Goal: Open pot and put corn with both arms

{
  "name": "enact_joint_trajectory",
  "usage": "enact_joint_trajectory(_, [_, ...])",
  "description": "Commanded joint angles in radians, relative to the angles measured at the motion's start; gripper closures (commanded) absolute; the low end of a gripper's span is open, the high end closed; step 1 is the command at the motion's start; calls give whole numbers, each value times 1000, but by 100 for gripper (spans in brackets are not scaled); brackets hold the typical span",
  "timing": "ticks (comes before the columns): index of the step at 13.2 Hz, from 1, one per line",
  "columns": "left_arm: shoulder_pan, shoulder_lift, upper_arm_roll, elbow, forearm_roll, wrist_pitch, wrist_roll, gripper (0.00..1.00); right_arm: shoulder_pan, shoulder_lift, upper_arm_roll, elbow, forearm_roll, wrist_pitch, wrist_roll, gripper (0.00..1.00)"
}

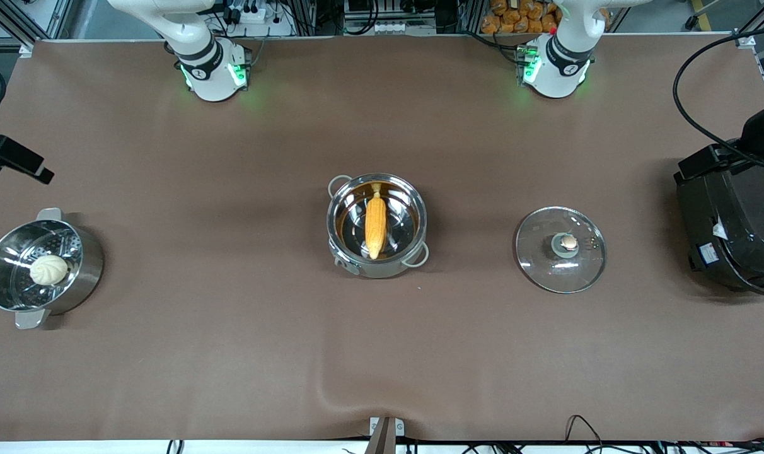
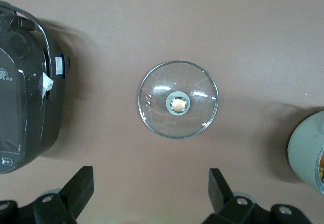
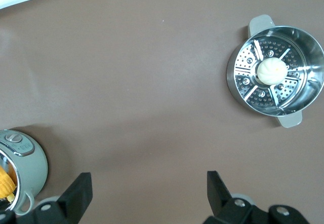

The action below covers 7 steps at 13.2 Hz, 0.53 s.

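Note:
The steel pot [image 1: 382,270] stands open at the table's middle. The yellow corn [image 1: 375,224] lies inside it, pale stub toward the robots. The glass lid [image 1: 546,258] with its tan knob lies flat on the table beside the pot, toward the left arm's end. Both grippers show at the edges of the front view. My left gripper [image 2: 150,183] is open and empty, high over the table near the lid [image 2: 197,115]; the pot's wall [image 2: 306,150] shows at the edge. My right gripper [image 3: 148,183] is open and empty, high over bare table, with the pot [image 3: 25,158] and corn [image 3: 5,184] at the edge.
A steel steamer pot [image 1: 92,265] with a white bun [image 1: 48,269] stands at the right arm's end, also in the right wrist view [image 3: 238,89]. A black rice cooker [image 1: 732,233] stands at the left arm's end, also in the left wrist view [image 2: 25,97].

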State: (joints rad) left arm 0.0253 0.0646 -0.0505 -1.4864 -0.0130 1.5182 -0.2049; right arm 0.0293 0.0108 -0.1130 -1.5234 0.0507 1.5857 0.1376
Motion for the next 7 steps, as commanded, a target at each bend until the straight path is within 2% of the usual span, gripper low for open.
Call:
enact_joint_trajectory(1, [4,7,-3,26,-10,-26,53,0,33,11,12,45,-5,-32,-100,0])
enact_joint_trajectory(4, [-4,6,-6,26,21,-26,55,0,47,8,13,51,-2,-87,-221,0])
enact_joint_trajectory(7, [-5,0,-9,25,22,-27,55,0,58,8,12,54,-5,-88,-236,0])
